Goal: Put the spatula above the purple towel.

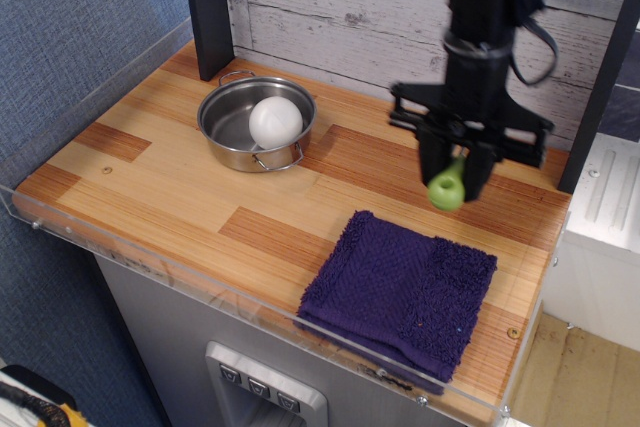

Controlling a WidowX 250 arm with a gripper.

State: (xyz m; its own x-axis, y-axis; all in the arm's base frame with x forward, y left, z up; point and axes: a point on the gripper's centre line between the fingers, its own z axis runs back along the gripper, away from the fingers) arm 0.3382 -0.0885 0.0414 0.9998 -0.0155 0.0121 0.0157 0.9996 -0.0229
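My gripper (pixel 456 173) is shut on the spatula (pixel 447 187). Only its lime-green handle shows, hanging down between the black fingers; the grey blade is hidden inside the gripper. The gripper hangs in the air over the wooden table (pixel 150 187), just beyond the far edge of the purple towel (pixel 400 294). The towel lies folded at the front right of the table, with nothing on it.
A steel pot (pixel 232 137) with a white ball (pixel 275 121) in it stands at the back left. A clear plastic rim (pixel 150 262) runs along the table's front edge. A black post (pixel 208 7) stands behind the pot, and a plank wall (pixel 340 7) closes the back.
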